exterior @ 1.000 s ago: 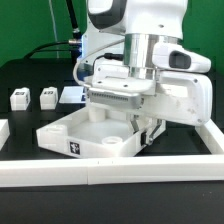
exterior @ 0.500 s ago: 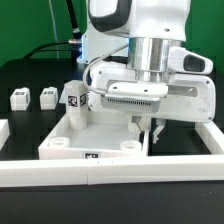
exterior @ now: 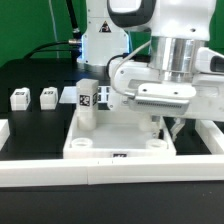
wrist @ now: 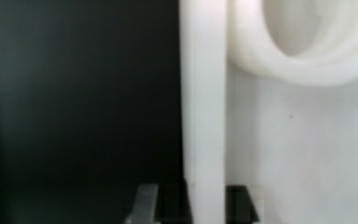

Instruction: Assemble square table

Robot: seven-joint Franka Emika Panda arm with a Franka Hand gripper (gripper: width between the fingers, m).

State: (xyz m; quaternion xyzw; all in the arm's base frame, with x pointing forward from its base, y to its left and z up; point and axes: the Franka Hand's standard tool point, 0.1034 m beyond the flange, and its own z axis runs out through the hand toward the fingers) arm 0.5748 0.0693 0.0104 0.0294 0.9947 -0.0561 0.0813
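The white square tabletop (exterior: pixel 110 135) lies tray-side up against the front rail, with round sockets in its near corners. One tagged white leg (exterior: pixel 86 100) stands upright at its far left corner. Two loose legs (exterior: pixel 18 98) (exterior: pixel 47 97) sit on the table at the exterior view's left. My gripper (exterior: pixel 170 126) is over the tabletop's right side. In the wrist view my gripper (wrist: pixel 197 205) is shut on the tabletop's raised rim (wrist: pixel 202 100), one dark finger on each side of it. A round corner socket (wrist: pixel 309 40) shows beside the rim.
Long white border rails run along the front (exterior: pixel 110 172), the right (exterior: pixel 215 140) and the left (exterior: pixel 3 130). The marker board (exterior: pixel 68 95) lies to the right of the loose legs. The arm's base (exterior: pixel 100 45) stands at the back.
The tabletop has turned and slid toward the exterior view's right, and now lies square against the front rail. My gripper moved right with it. The upright leg came into view.
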